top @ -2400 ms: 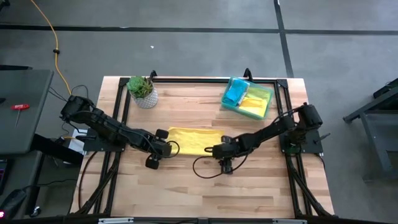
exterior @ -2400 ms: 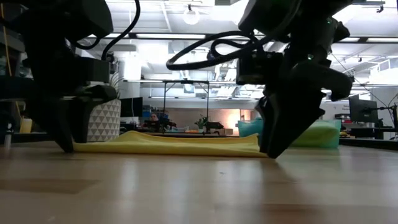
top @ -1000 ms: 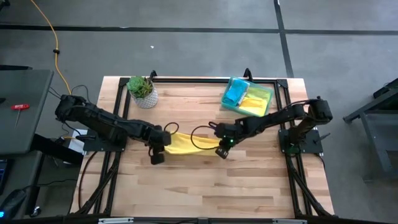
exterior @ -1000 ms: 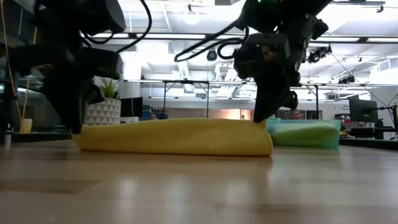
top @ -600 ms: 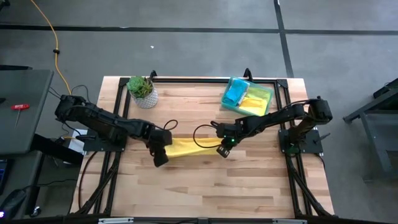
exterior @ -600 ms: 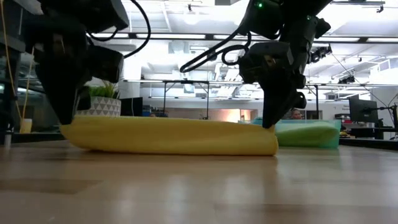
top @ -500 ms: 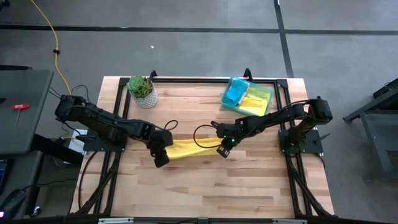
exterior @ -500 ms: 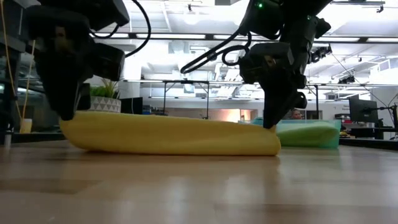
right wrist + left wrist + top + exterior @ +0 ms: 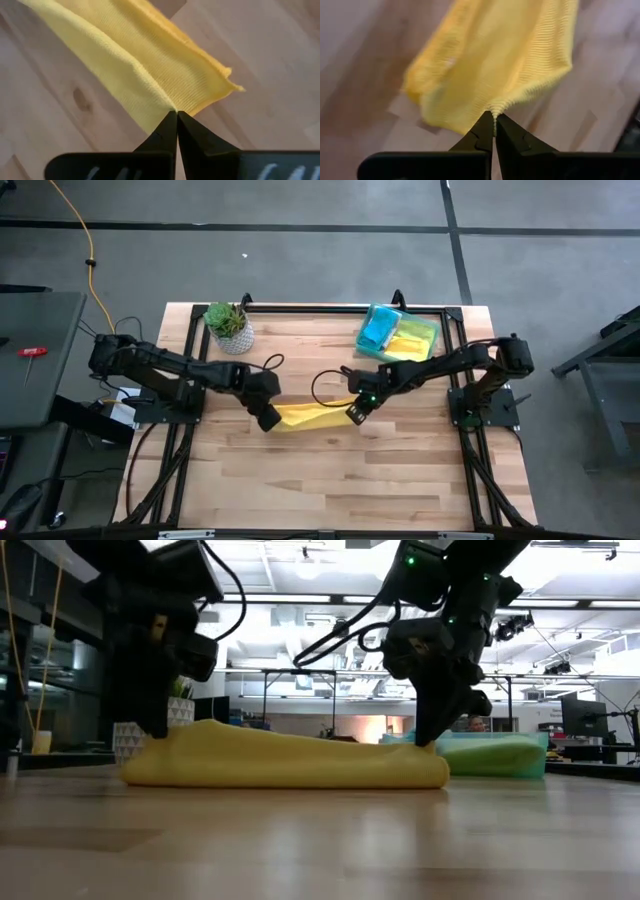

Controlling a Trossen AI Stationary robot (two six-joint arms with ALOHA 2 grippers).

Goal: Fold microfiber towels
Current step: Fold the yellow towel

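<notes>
high view: the yellow towel lies as a narrow strip at mid worktop, its long axis running left to right between the arms. the left gripper is at its left end, the right gripper at its right end, each equally near its own end.

low view: the towel humps up off the wood, higher at the left end, so the carried edge probably has yet to be laid down.

left wrist view: the fingers are pressed together on a puckered corner of the yellow cloth, which spreads away ahead of them.

right wrist view: the fingers are pinched on a corner too, the folded towel stretching off ahead.
</notes>
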